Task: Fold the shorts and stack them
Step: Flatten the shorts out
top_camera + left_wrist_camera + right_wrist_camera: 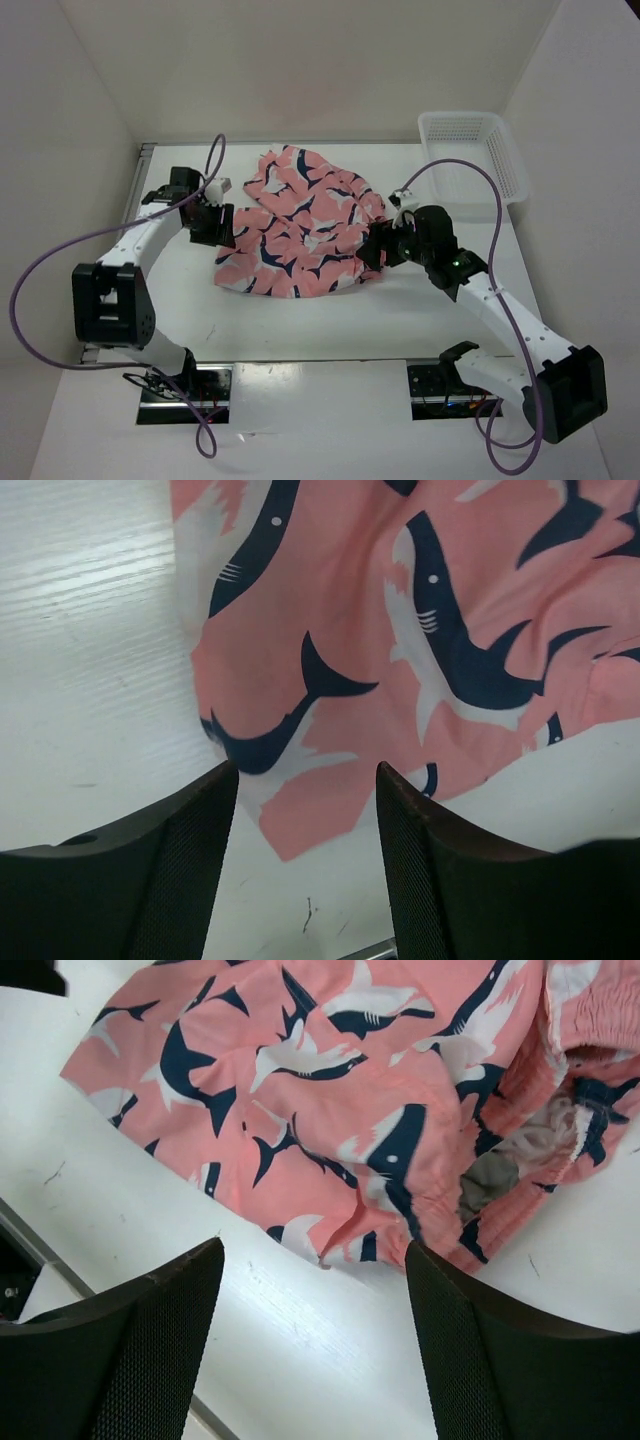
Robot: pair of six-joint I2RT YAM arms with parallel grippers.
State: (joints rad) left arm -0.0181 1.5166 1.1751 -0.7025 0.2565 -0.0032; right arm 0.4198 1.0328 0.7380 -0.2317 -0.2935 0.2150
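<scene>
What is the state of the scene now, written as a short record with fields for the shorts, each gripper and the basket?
shorts: one pair, lying crumpled and spread, not yet folded
left gripper: open, at the left edge of the fabric, holding nothing
right gripper: open, at the right edge of the fabric, holding nothing
basket: white mesh, far right, apart from the fabric

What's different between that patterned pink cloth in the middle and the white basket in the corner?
The shorts are salmon pink with navy and white prints; the basket is plain white. The shorts lie rumpled and low in the middle of the table; the basket stands upright, with mesh walls, at the far right corner. Both rest on that white table, and neither is held.
</scene>
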